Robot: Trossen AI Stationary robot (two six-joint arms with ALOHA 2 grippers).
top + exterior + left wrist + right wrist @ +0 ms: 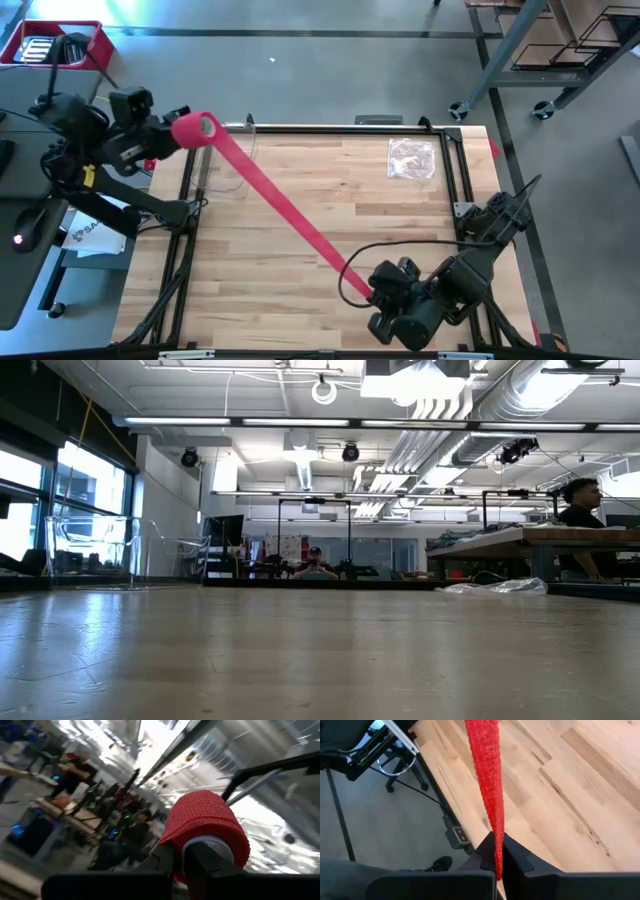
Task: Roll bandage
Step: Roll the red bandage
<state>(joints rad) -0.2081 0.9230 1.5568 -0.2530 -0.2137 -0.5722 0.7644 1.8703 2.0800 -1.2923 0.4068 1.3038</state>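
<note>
bandage [280,205] taut above surface [300,280], axis 10-to-4 o'clock | roll end pinched in left fingers [200,857] at 10 | tail pinched in right fingers [512,852] at 4 | winding falls to left

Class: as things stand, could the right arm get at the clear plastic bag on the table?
Probably not yet. The right gripper is shut on the bandage, stretched taut to the roll in the left gripper. The plastic bag lies uncovered on its side, but reaching would drag the strip.
</note>
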